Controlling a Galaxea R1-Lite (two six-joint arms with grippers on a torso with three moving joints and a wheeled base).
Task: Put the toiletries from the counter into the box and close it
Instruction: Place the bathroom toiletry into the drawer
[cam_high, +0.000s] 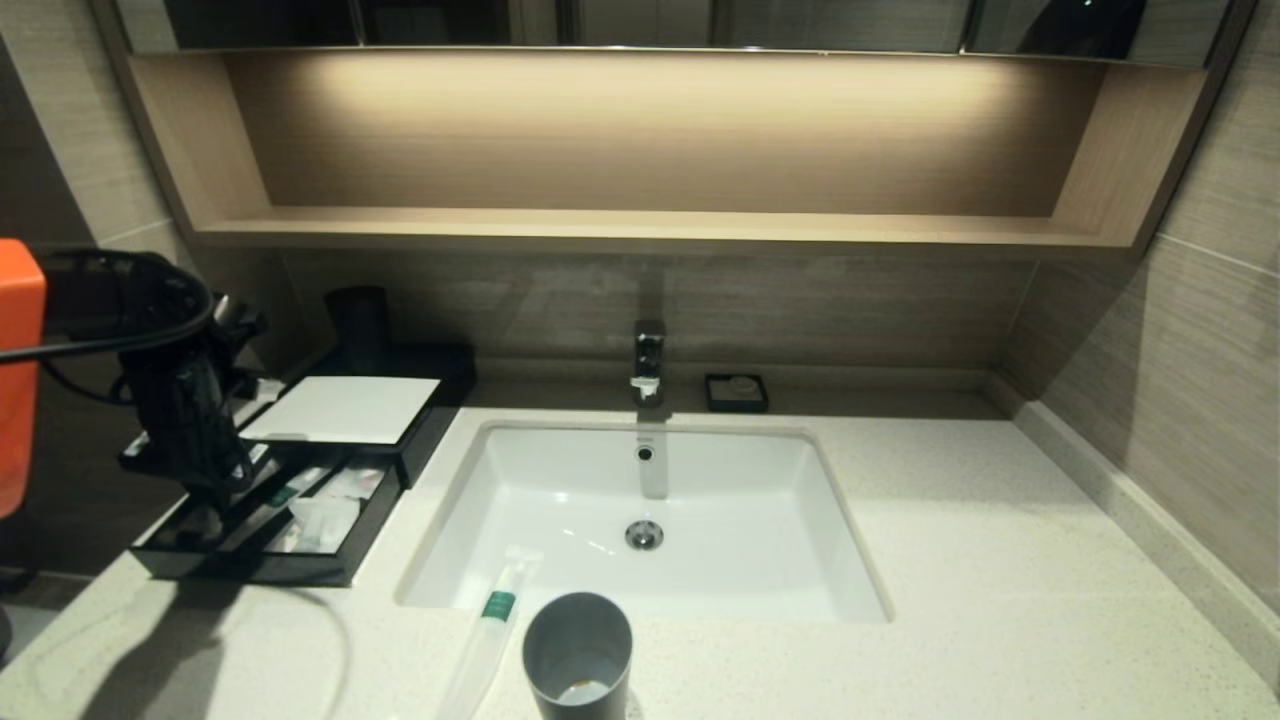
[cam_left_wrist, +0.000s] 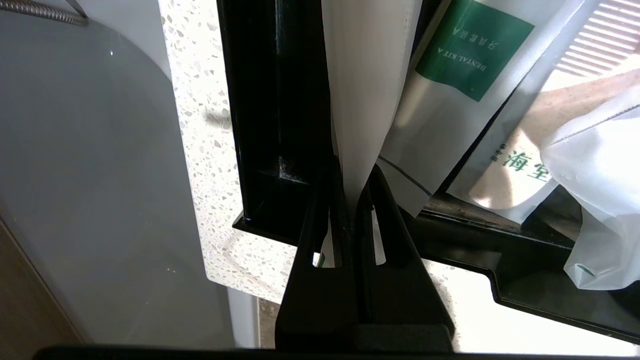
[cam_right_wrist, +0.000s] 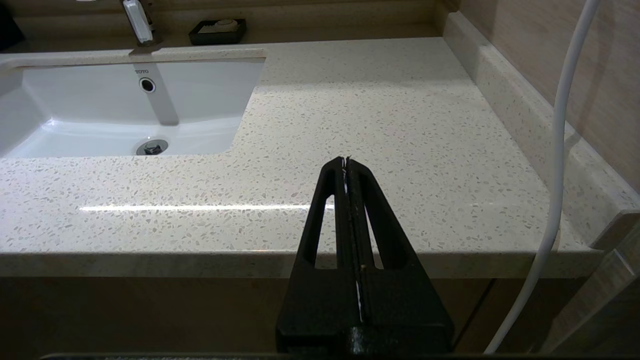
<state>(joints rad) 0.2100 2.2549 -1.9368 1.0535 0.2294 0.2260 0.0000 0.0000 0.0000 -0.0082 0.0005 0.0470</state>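
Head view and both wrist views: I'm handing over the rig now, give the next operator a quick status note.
Left pincer: shut on a white packet, over the open drawer of the box.
Right pincer: shut, empty, parked off the counter's front edge.
Done: several packets already in the drawer.
Left: drop this packet in, fetch the green-banded packet lying beside the grey cup, close the drawer.

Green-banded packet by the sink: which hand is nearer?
Left. The left hand is over the open box drawer, gripping another packet; the green-banded packet lies on the counter. Right hand hangs off the counter's front edge.
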